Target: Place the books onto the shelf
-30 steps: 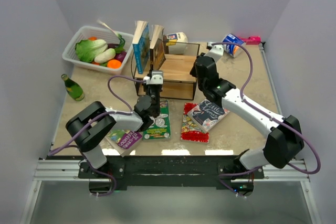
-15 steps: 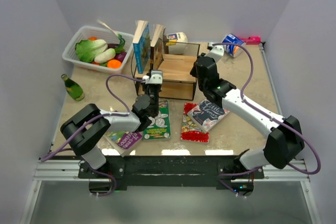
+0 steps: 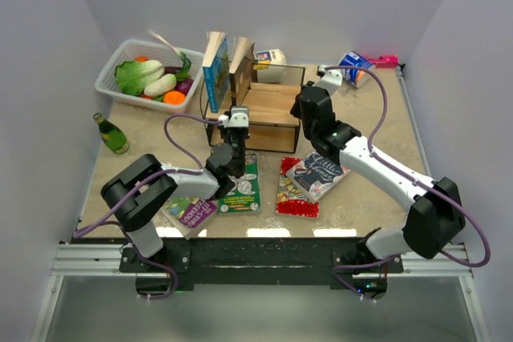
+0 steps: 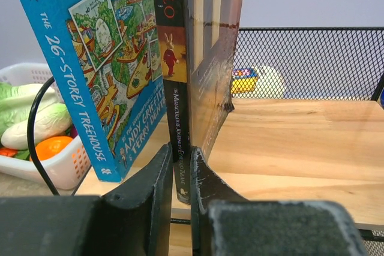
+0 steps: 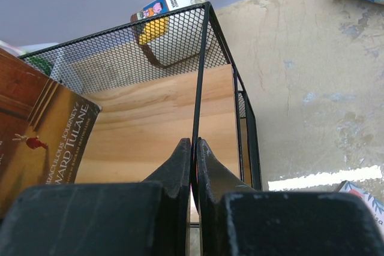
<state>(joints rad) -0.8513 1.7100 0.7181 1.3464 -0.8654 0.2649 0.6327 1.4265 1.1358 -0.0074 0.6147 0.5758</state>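
Observation:
The shelf (image 3: 276, 118) stands mid-table, a black wire frame with wooden boards. A blue book (image 3: 215, 66) and a brown book (image 3: 240, 66) stand upright at the left end of its top board. My left gripper (image 3: 235, 123) is at the shelf's front, shut on the brown book's (image 4: 180, 88) spine at its foot (image 4: 182, 178), with the blue book (image 4: 96, 58) leaning just to the left. My right gripper (image 3: 303, 103) is shut on the shelf's thin black wire frame (image 5: 201, 70) at its right end (image 5: 194, 148). Green (image 3: 242, 184), red (image 3: 295, 191), dark grey (image 3: 318, 172) and purple-and-green (image 3: 192, 212) books lie flat in front.
A white basket (image 3: 111, 78) of vegetables sits at the back left, and a green bottle (image 3: 112, 134) stands near the left wall. A white jar (image 3: 271, 60) is behind the shelf. A blue packet (image 3: 353, 66) and a pink item (image 3: 385, 60) lie at the back right.
The left arm's elbow swung out to the left and came back, while its gripper stayed at the brown book's spine. The right arm has not moved.

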